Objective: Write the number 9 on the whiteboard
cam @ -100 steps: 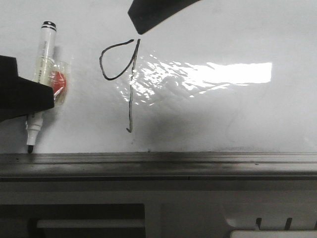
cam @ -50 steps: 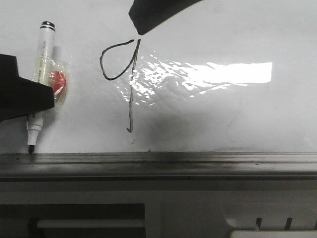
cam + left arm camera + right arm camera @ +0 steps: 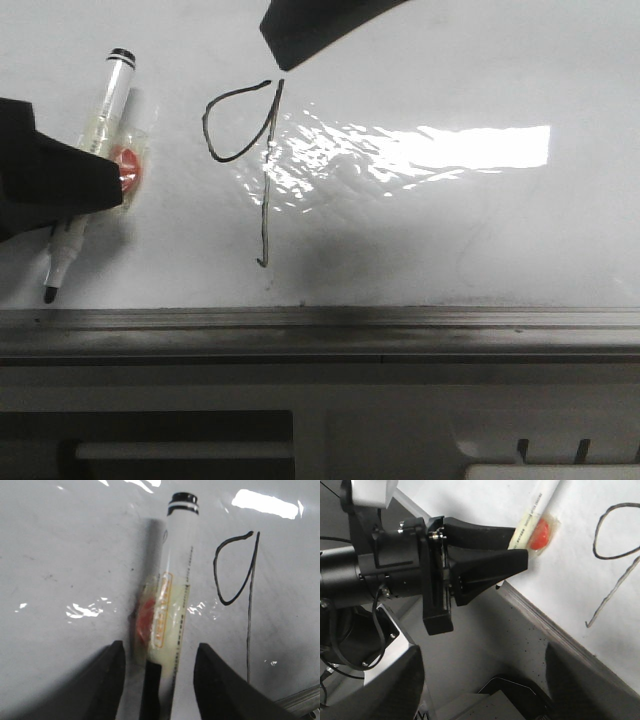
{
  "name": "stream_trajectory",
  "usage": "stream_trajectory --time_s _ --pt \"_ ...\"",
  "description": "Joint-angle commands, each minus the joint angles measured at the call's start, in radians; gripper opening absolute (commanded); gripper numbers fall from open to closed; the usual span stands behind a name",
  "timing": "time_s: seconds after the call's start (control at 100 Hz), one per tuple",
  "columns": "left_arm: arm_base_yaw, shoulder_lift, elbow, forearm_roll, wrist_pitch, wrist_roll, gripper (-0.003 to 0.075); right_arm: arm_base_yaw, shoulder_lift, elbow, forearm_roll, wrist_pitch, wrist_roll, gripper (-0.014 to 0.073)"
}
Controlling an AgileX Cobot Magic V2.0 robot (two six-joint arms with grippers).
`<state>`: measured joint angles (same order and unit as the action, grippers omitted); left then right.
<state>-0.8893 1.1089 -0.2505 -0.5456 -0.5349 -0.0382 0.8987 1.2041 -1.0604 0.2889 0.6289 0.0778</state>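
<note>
The number 9 (image 3: 265,200) is drawn in thin black line on the whiteboard (image 3: 450,230), with an open loop, a long stem and a small hook. It also shows in the left wrist view (image 3: 248,610) and the right wrist view (image 3: 615,587). A white marker (image 3: 103,105) with a red blob under clear tape (image 3: 127,165) lies tilted on the board left of the 9. My left gripper (image 3: 160,660) is open, its jaws standing apart on either side of the marker (image 3: 177,565). My right gripper (image 3: 300,35) hangs above the 9, open and empty (image 3: 485,675).
A grey metal rail (image 3: 320,330) runs along the board's near edge. Below it are a dark shelf and a white object (image 3: 550,470) at the lower right. The left arm's black body (image 3: 395,565) fills the side of the right wrist view.
The marker has tilted: its capped end swung right and its tip went left and slightly up. The left gripper shifted slightly with it. The right gripper and the 9 are unchanged.
</note>
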Motion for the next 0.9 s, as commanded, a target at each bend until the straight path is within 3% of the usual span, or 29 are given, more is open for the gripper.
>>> stream_trajectory --time_s 0.0,0.1,0.19,0.41,0.51,0.59,0.67,0.89 --pt "-0.001 -0.013 -0.026 -0.012 -0.060 -0.011 0.0326 -0.001 -0.023 -0.035 -0.017 -0.053 -0.013 0.0443" --pt "-0.001 -0.041 -0.026 0.004 -0.061 -0.011 0.0326 -0.001 -0.023 -0.035 -0.052 -0.059 -0.013 0.0440" --pt "-0.001 -0.087 -0.026 0.026 -0.061 -0.011 0.0326 -0.001 -0.029 -0.033 -0.073 -0.059 -0.013 0.0372" --pt "-0.001 -0.268 -0.026 0.047 -0.014 0.003 0.0311 -0.001 -0.077 0.007 -0.092 -0.117 -0.013 -0.0076" --pt "-0.001 -0.359 -0.026 0.055 0.061 0.116 0.0238 -0.001 -0.130 0.074 -0.100 -0.222 -0.013 -0.0069" --pt "-0.001 -0.441 -0.024 0.060 0.132 0.207 0.0108 -0.001 -0.180 0.151 -0.136 -0.314 -0.013 -0.0069" --pt "-0.001 -0.514 -0.024 0.062 0.192 0.211 -0.0020 -0.001 -0.243 0.231 -0.185 -0.386 -0.013 -0.0069" --pt "-0.001 -0.686 -0.022 0.103 0.370 0.270 -0.0020 -0.001 -0.427 0.450 -0.227 -0.488 -0.013 -0.0069"
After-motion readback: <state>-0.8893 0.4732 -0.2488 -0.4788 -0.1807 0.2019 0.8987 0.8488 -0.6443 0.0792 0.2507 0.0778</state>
